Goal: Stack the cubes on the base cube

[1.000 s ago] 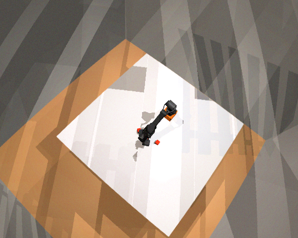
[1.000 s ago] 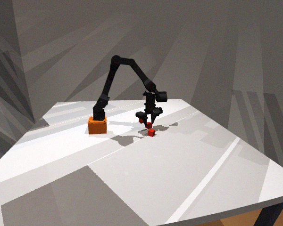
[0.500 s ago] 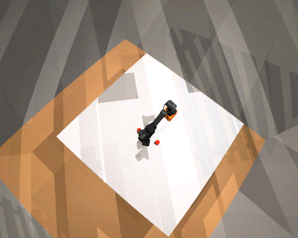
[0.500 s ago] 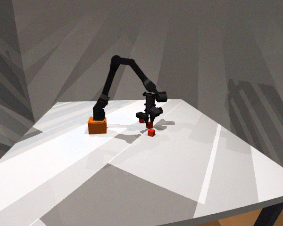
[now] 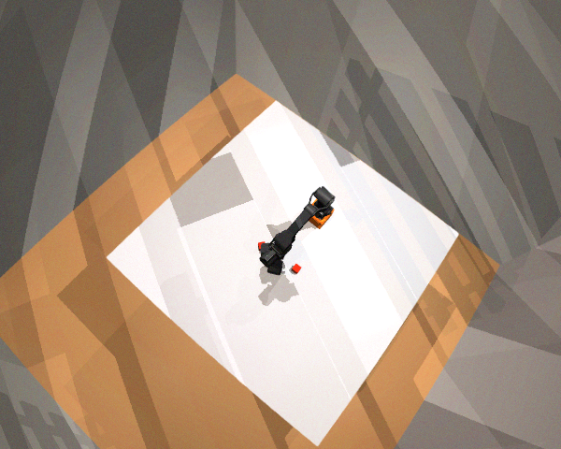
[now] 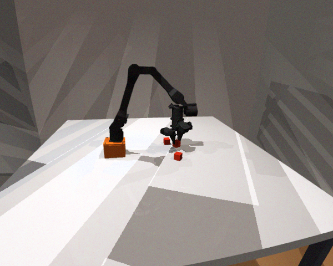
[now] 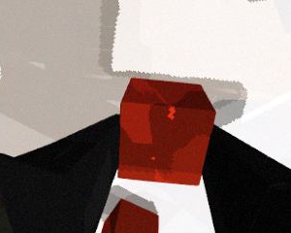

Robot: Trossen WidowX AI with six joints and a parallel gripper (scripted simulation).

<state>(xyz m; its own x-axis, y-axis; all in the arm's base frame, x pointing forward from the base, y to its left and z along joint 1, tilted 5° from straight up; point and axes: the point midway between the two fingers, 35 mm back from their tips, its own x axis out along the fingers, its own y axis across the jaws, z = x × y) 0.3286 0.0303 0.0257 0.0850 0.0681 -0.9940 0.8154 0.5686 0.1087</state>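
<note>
My gripper [image 6: 176, 140] [image 7: 163, 128] points down and is shut on a red cube [image 6: 176, 143] [image 7: 160, 143], the middle one of three alike. The fingers press on two opposite sides of it. The cube is at or just above the table; contact is unclear. In the top view the arm hides it. Another red cube [image 5: 259, 244] [image 6: 177, 156] stands on the table on the near side in the exterior view. The third red cube [image 5: 296, 268] [image 6: 166, 141] stands on the far side there. Part of one red cube [image 7: 136, 218] shows below the held one. Which is the base cube I cannot tell.
The orange arm base [image 5: 321, 221] [image 6: 114, 150] stands on the white table [image 5: 290, 357] [image 6: 60, 194], to the left of the cubes in the exterior view. Shadows of the arm lie around the cubes.
</note>
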